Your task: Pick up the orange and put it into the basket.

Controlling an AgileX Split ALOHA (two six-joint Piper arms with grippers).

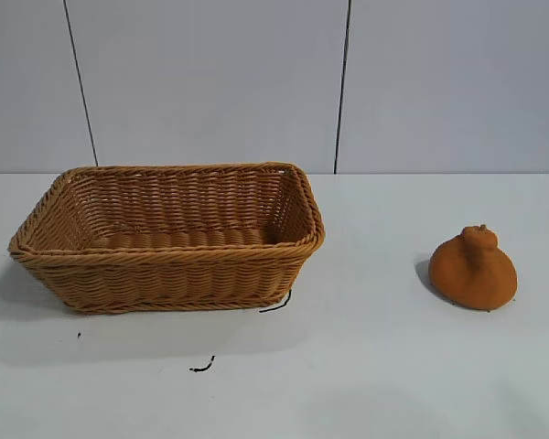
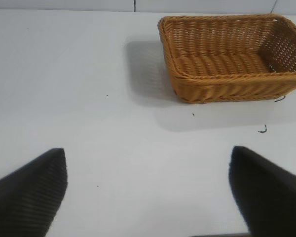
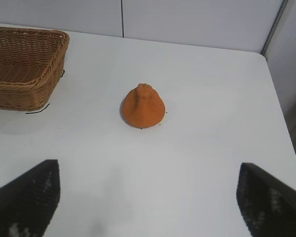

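Orange [image 1: 473, 271] on table [image 1: 375, 366], well apart from basket [image 1: 169, 240]

The orange [image 1: 473, 270], dull matte, dome-shaped with a knobby bump on top, sits upright on the table at about 3 o'clock from the basket [image 1: 169, 274], well apart. The basket, tan woven wicker, rectangular with flaring sides, stands upright and empty.

Dull-orange orange [image 1: 473, 270], tan woven basket [image 1: 165, 274]

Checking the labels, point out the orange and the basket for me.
orange [image 1: 473, 273]: exterior view, middle of its dome.
basket [image 1: 169, 274]: exterior view, near woven wall.
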